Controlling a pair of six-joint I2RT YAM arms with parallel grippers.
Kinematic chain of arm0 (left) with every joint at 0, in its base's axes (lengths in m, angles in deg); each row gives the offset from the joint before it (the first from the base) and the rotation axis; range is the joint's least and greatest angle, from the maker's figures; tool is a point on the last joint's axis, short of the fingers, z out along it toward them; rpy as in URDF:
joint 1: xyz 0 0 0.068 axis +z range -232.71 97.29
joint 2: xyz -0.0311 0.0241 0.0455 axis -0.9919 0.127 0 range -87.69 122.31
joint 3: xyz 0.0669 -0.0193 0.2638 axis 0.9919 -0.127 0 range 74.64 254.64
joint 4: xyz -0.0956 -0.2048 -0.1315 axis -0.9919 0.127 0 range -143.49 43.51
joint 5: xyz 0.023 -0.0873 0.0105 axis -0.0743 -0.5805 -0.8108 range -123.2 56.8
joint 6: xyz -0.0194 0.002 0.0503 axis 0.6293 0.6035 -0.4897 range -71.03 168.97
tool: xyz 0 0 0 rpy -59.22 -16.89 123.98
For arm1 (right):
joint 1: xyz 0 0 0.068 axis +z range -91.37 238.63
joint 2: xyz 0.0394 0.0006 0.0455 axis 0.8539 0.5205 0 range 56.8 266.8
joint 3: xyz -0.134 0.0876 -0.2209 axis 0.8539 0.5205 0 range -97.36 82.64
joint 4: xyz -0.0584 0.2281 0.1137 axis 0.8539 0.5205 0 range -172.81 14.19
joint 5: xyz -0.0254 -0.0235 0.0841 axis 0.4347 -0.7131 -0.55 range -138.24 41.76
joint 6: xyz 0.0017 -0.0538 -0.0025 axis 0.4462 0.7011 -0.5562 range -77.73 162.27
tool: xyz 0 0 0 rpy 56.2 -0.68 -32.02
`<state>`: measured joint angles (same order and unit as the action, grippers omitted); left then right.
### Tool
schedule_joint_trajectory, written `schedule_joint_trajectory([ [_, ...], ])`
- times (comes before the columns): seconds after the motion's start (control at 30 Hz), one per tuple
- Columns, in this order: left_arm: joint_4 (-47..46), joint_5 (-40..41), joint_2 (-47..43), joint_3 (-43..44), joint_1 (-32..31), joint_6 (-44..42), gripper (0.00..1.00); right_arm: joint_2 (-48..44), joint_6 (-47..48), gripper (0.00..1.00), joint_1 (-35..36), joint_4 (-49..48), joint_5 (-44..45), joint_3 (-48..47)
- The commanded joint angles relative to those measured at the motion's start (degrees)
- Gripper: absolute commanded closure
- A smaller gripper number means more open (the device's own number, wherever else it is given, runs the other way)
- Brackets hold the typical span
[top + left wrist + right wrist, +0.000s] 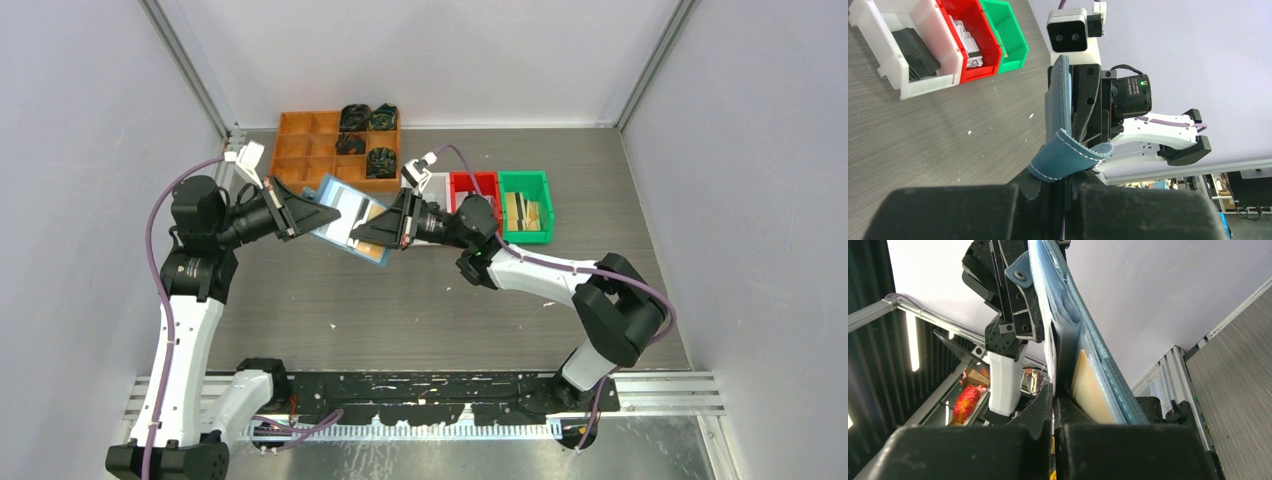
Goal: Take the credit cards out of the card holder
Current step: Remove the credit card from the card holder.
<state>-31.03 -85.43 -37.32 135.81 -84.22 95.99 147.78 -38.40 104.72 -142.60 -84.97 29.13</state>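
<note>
Held up off the table (300, 300) between the two arms: the light blue card holder (348, 222), spread open and tilted, just in front of the orange compartment tray (300, 150). Pinched at its left edge by the left gripper (330, 213), fingers closed tight on the soft material. From the left wrist, seen edge-on as a teal flap, with the tab loop (1068, 160) curling over just above the fingertips. Pinched from the opposite side by the right gripper (358, 235), fingers likewise pressed together with only a thin slit between them, on the holder's inner wall for certain. On a card as well? Cannot tell. Visible from above on the open inner face: a pale card with a dark stripe (352, 207), tucked in a pocket. From the right wrist, a tan piece (1090, 385) sitting in a clear pocket just beside the fingers, and a snap tab (1020, 275) near the top, close to the other gripper. In sight from the left wrist: dark grey card-like items in the white bin. To the right of the holder, side by side on the table: a white bin (437, 185) with dark flat items inside, a red bin (473, 190) and a green bin (527, 205).
</note>
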Motion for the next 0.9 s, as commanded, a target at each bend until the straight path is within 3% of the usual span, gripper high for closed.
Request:
schedule_joint_trajectory([
  [0.0,-2.1,-1.4,-0.9,0.3,1.1,-0.2,1.00,-4.0,1.3,0.99,-0.1,-3.9,0.8,-1.3],
  [0.37,-1.9,-2.0,-0.8,0.9,1.3,-0.2,0.98,-5.1,1.7,0.99,-0.7,-3.7,1.6,0.8],
  [0.63,-2.2,-3.4,-1.4,0.4,1.3,0.4,0.91,-5.2,1.7,0.99,-0.7,-3.6,2.6,0.8],
  [0.87,-3.2,-3.3,-2.2,-0.1,3.3,0.4,1.00,-4.1,1.2,0.99,-0.6,-3.4,2.3,-0.1],
])
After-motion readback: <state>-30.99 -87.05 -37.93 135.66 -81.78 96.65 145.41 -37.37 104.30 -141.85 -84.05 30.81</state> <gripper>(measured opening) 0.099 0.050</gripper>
